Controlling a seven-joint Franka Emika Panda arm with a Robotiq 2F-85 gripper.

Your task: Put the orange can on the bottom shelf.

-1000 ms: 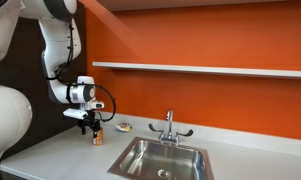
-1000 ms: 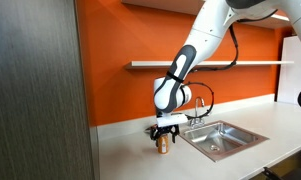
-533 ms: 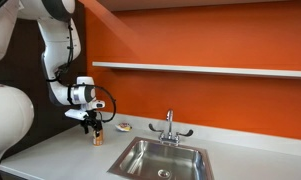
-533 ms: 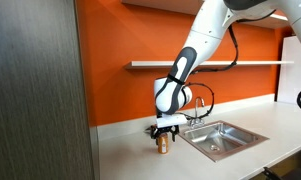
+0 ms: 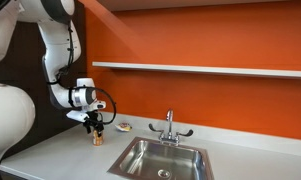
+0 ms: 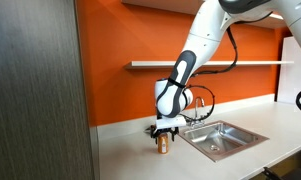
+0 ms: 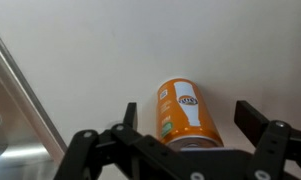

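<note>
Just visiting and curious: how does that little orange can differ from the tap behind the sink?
The orange can is orange and smooth-sided, standing free on the counter; the faucet is silvery metal with side handles, fixed behind the sink. Both stand upright.

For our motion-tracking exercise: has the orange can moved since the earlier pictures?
No. The orange can stays in the same spot, equally far from the sink.

bright, even overhead light fills both exterior views, which are a little soft; a slanted shadow crosses the top of the orange wall [image 5: 210, 40]. the wrist view is softer, its pincer [image 7: 187, 115] dark against the pale counter [image 7: 80, 50].
</note>
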